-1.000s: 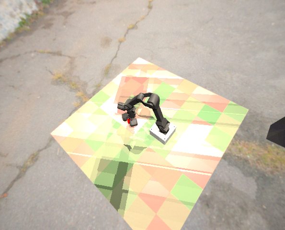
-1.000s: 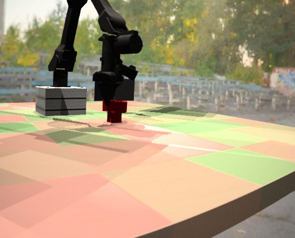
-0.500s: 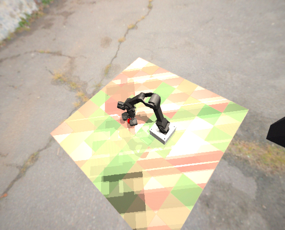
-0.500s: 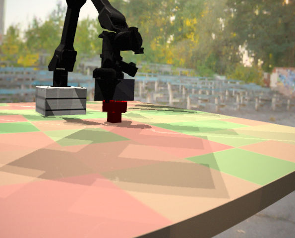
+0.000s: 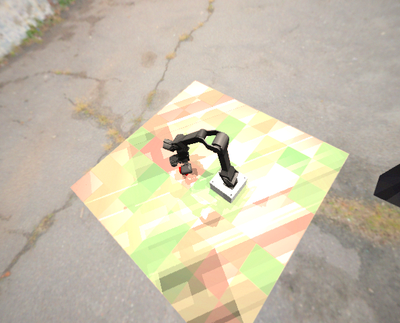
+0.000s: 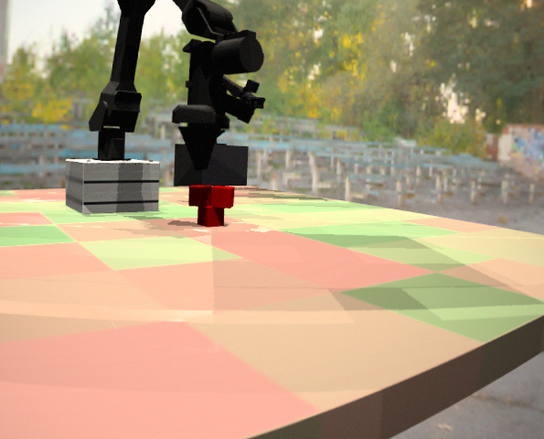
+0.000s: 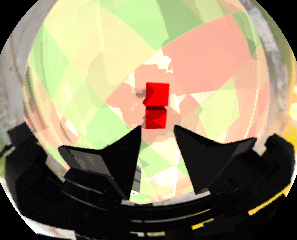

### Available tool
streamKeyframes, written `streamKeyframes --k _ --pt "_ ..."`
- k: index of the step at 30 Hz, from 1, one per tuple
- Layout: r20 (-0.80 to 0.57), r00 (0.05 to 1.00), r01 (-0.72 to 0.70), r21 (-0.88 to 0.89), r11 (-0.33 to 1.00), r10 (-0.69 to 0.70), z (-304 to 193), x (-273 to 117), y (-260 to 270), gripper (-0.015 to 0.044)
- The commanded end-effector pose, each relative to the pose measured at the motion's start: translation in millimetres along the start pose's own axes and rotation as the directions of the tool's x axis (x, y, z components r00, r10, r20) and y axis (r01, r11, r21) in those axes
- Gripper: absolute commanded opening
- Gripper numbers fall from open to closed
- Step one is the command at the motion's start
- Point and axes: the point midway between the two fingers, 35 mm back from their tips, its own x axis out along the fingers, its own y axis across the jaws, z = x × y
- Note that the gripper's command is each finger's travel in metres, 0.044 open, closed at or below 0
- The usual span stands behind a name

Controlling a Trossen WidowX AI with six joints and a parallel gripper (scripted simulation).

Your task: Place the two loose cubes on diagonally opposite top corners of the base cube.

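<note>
Two red loose cubes sit on top of the red base cube (image 6: pixel 210 217), which stands on the table. One loose cube (image 6: pixel 198 195) (image 7: pixel 156 119) is on the side nearer the arm's base; the other loose cube (image 6: pixel 222 196) (image 7: pixel 158 94) is on the far side. Both look level and overhang the base cube. A thin dark band separates them in the wrist view; its width cannot be told. My gripper (image 6: pixel 200 168) (image 7: pixel 158 128) is open and empty, fingertips just above the nearer loose cube. In the top view the gripper hides most of the cubes.
The arm's grey base block (image 5: pixel 227 186) (image 6: pixel 113 188) stands on the patchwork-coloured table (image 5: pixel 147 243) (image 6: pixel 167 378), close to the cubes. The arm arches over from it. A dark block (image 5: pixel 398 184) shows beyond the table's right edge in the top view.
</note>
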Motion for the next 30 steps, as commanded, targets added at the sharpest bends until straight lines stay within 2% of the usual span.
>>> streamKeyframes --k 1,10,17,18,22,30 --pt "0.000 1.000 0.000 0.000 1.000 0.000 0.3 -8.0 -0.2 0.0205" --pt "0.000 1.000 0.000 0.000 1.000 0.000 0.3 -22.2 -0.3 0.0205" --pt "0.002 1.000 0.002 0.000 1.000 -0.002 0.5 -31.1 -0.4 0.0389" --pt "0.002 1.000 0.002 0.000 1.000 -0.002 0.5 -32.5 -0.4 0.0400" --pt "0.004 1.000 0.001 0.000 1.000 -0.001 7.5 -31.2 6.4 0.0400" --pt "0.009 1.000 -0.006 0.000 1.000 0.006 72.2 -34.6 102.8 0.0400"
